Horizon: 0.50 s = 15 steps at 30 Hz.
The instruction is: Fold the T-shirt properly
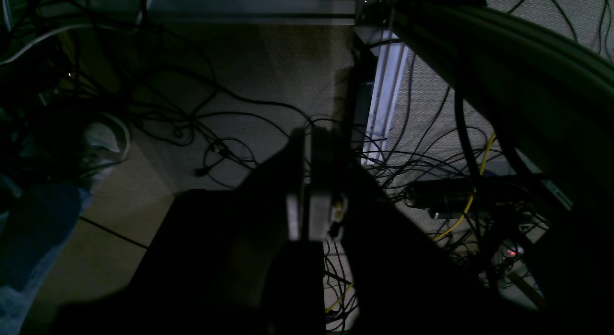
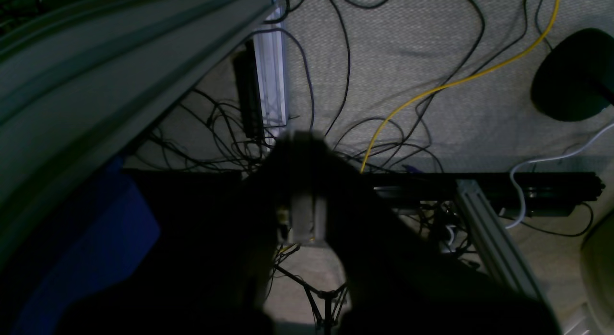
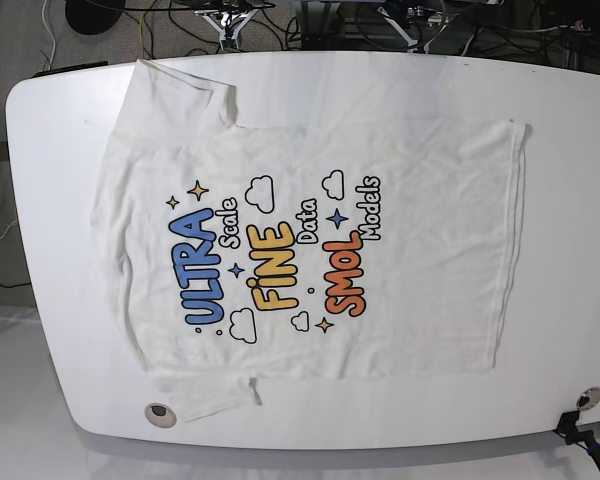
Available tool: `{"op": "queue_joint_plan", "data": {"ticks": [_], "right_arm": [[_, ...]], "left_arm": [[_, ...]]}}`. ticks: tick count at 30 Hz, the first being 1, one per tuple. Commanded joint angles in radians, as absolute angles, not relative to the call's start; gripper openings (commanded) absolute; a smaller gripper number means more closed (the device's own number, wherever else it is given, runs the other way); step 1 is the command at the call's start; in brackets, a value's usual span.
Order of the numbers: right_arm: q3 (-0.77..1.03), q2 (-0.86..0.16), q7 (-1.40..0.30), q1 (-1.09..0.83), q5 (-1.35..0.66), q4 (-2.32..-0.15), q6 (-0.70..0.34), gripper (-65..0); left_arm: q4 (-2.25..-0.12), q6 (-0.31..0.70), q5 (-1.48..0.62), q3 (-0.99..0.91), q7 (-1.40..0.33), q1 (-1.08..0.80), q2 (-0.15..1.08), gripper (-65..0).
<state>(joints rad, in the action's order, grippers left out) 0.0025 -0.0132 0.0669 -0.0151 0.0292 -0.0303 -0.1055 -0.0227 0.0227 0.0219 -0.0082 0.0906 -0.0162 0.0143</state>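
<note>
White cotton: the T-shirt [image 3: 310, 240], short-sleeved, spread flat and print-side up across most of the table [image 3: 560, 120]. Collar end lies to the left of the base view, hem to the right. Print reads blue "ULTRA", yellow "FINE", orange "SMOL", with smaller "Scale", "Data", "Models", plus clouds and stars. Far sleeve lies open near the table's far left edge; near sleeve is tucked narrow beside a small round fitting [image 3: 159, 412] at the near edge. Light creases run across the cloth.

White table: rounded corners, glossy top; a small black clamp [image 3: 578, 428] sits at the near right corner.

Left gripper [image 1: 309, 181]: seen at the table's far edge in the base view, hanging beside the table above the floor; jaws pressed together, nothing between them.

Right gripper [image 2: 307, 191]: likewise off the table, pointed at the floor; jaws closed, holding nothing.

Floor: grey carpet strewn with black cables [image 1: 230, 133] and a yellow cable [image 2: 446, 85]; aluminium frame rails [image 2: 271, 71] stand among them. A dark round base [image 2: 575, 76] sits at the far right of the right wrist view.
</note>
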Motion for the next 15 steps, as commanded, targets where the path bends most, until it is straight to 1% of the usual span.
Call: {"op": "queue_joint_plan", "data": {"ticks": [1,13,15], "right_arm": [[-0.001,-0.016,0.069,-0.013,0.038,-0.033,-0.113,-65.0],[0.004,-0.019,0.063,-0.020,0.038,-0.037,-0.112,-65.0],[0.002,-0.018,0.059,-0.019,0.035,-0.039,-0.113,-63.8]], "left_arm": [[-0.020,0.020,0.017,-0.010,0.129,-0.018,0.019,-65.0],[-0.023,0.017,0.019,-0.012,0.138,-0.021,0.025,-65.0],[-0.020,0.020,0.017,-0.014,0.140,-0.026,0.022,-65.0]]}}
